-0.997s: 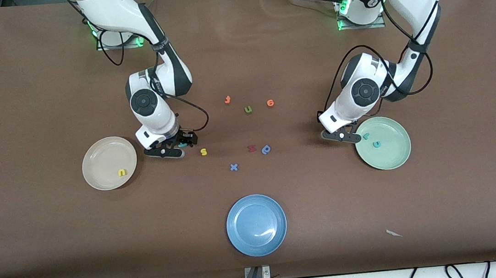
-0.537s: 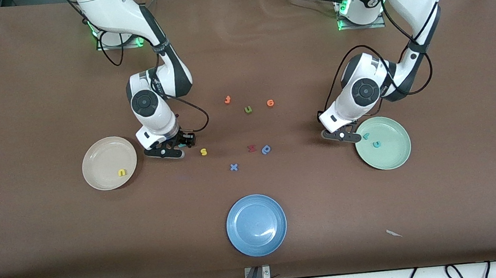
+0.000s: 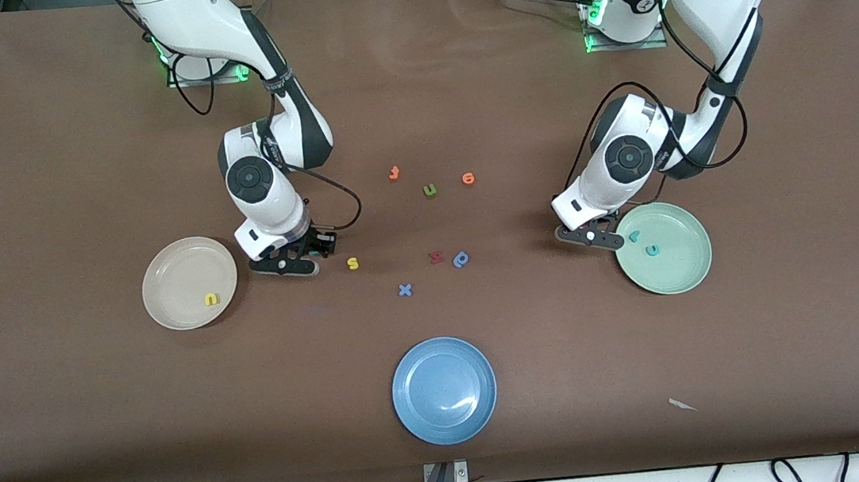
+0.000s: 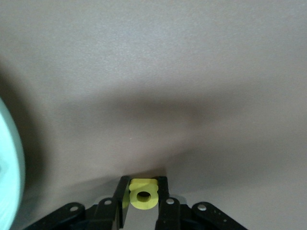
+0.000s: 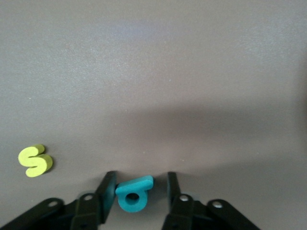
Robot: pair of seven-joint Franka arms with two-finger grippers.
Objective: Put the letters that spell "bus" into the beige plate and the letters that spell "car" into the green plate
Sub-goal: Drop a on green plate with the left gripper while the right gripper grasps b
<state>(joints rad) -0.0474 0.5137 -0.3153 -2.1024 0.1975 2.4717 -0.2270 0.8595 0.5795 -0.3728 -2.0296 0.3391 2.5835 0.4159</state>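
My left gripper [image 4: 143, 179] is down at the table beside the green plate [image 3: 680, 269], shut on the yellow "a" [image 4: 143, 197], with a finger against each side. The plate's rim [image 4: 9, 167] shows in the left wrist view. Two teal letters [image 3: 634, 236] [image 3: 651, 250] lie in that plate. My right gripper [image 5: 141, 176] is low beside the beige plate [image 3: 178, 277] and open around the teal "b" [image 5: 134, 194]. One finger touches the "b" and the other stands apart. The yellow "s" [image 3: 353, 263] [image 5: 35, 160] lies close by. A yellow "u" [image 3: 210, 299] lies in the beige plate.
Mid-table lie an orange letter [image 3: 394, 173], a green "u" [image 3: 430, 190], an orange "o" [image 3: 468, 178], a red letter [image 3: 436, 256], a blue "p"-like letter [image 3: 461, 259] and a blue "x" [image 3: 404, 290]. A blue plate [image 3: 443, 389] sits nearest the front camera.
Both grippers' fingers have drawn in toward the letters between them. Neither arm has moved much, and the letters on the table have stayed put.
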